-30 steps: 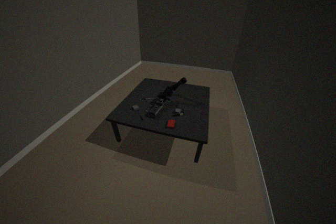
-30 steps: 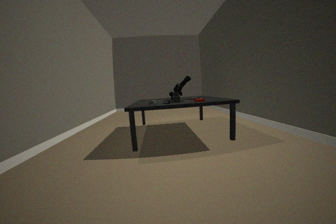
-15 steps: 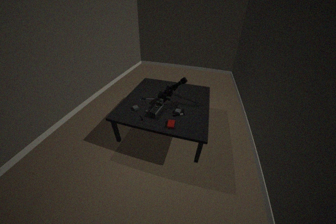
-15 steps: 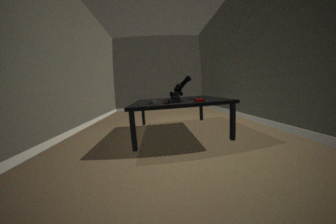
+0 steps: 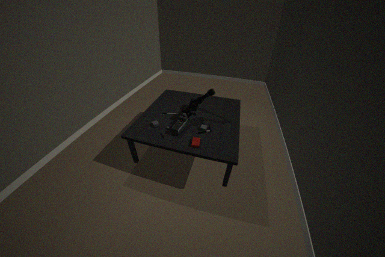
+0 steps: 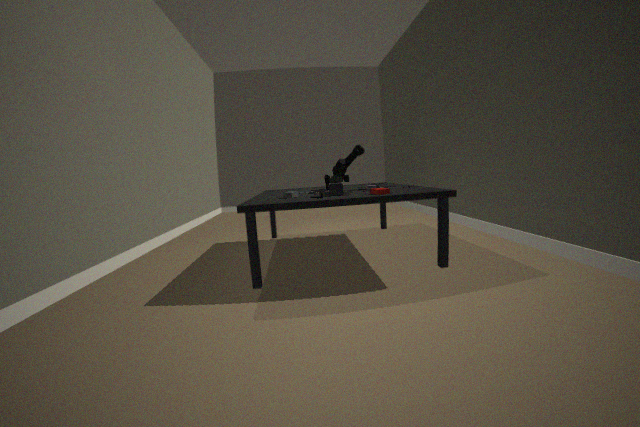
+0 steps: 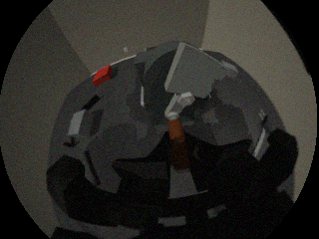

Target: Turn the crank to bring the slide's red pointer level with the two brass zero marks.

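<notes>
The crank's orange-brown handle (image 7: 177, 144) stands between the dark fingers of my gripper (image 7: 173, 133), which is shut on it. A pale crank arm (image 7: 172, 106) joins the handle to the machine. The machine's grey body (image 7: 194, 72) (image 5: 176, 127) (image 6: 336, 188) fills the upper middle of the wrist view, and in the top view it is a long box in front of the arm. In the top and exterior views the gripper is dark and small against the machine. The red pointer and the two brass zero marks cannot be made out in any view.
A red block (image 5: 195, 142) (image 6: 379, 190) (image 7: 103, 75) lies near the front edge of the dark table (image 5: 221, 151). A grey block (image 5: 154, 123) lies left of the machine. Another grey block (image 5: 203, 126) (image 7: 77, 122) lies right of it, with small dark pieces beside it.
</notes>
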Robot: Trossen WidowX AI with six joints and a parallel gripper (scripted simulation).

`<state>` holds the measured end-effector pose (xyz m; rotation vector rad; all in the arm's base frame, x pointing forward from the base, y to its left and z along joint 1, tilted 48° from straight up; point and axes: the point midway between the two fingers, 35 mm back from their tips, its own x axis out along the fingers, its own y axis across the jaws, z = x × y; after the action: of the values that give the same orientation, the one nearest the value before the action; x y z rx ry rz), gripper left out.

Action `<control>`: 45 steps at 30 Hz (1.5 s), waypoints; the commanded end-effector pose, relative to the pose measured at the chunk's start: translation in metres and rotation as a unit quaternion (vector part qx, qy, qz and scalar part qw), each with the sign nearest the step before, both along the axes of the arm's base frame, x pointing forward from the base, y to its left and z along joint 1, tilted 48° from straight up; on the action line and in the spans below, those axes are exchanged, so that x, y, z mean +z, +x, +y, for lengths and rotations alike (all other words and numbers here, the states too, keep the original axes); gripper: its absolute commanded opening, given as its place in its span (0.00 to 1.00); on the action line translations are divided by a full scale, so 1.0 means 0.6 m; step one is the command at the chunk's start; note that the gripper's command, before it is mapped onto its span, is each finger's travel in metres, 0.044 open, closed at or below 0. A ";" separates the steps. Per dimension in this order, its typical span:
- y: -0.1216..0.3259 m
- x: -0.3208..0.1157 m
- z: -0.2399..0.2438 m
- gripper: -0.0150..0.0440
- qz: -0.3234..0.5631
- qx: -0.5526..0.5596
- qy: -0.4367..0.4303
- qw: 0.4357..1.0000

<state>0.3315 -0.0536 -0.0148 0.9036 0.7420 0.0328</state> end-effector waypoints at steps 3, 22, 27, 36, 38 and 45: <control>0.004 0.017 0.006 0.25 -0.008 0.007 0.002 1.000; 0.005 0.052 -0.005 0.25 -0.008 0.007 0.002 1.000; 0.004 0.060 -0.012 0.25 -0.008 0.007 0.002 1.000; 0.002 0.061 -0.017 0.25 -0.008 0.007 0.001 1.000; 0.002 0.061 -0.017 0.25 -0.008 0.007 0.001 1.000; 0.002 0.061 -0.017 0.25 -0.008 0.007 0.001 1.000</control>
<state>0.3332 -0.0621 0.0200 0.8992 0.7391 0.0510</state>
